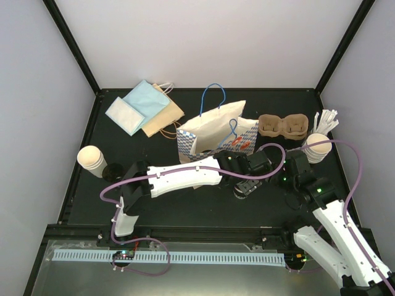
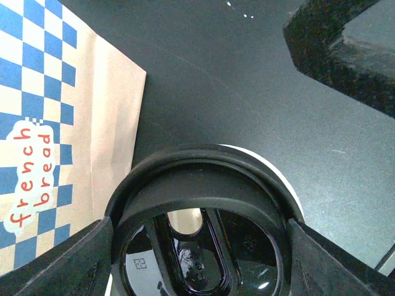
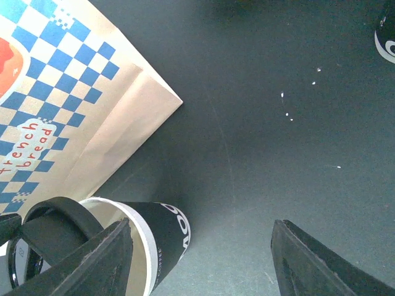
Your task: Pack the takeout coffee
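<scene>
A: Status on the coffee pack?
B: Early. Left of frame: cup stack (image 1: 92, 159) sits unused on the desk (image 1: 185, 206). Centre: left tool (image 2: 197, 246) clamps a black lid (image 2: 197, 179) over one open cup (image 3: 166, 231). Lid is tilted and looks not seated.
A: Tray?
B: Pulp tray (image 1: 282, 126) upper right, both holes empty. Second cup stack (image 1: 316, 149) just below it. Right tool (image 3: 200, 246) spread wide, holding nothing, beside the cup.
A: Remaining?
B: Seat lid, cap a second cup, load tray.
</scene>
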`<state>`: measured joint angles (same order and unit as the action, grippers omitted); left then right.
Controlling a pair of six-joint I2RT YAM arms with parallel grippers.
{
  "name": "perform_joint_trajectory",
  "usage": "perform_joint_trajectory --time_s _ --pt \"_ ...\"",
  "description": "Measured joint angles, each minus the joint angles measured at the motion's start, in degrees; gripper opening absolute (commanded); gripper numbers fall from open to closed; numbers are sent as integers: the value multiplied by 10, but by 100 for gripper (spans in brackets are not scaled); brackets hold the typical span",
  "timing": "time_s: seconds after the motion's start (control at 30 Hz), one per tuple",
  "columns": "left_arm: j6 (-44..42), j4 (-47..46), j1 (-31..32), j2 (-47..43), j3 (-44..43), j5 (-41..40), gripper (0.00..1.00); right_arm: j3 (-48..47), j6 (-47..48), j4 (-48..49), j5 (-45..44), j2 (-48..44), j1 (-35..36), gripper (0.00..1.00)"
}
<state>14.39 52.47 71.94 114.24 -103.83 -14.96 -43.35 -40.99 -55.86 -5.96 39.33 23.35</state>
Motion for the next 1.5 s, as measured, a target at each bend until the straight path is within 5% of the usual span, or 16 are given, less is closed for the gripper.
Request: perform_joint_trajectory --time_s 1.5 --pt "9 -6 -3 21 -10 30 70 5 -15 -3 -15 -36 0 64"
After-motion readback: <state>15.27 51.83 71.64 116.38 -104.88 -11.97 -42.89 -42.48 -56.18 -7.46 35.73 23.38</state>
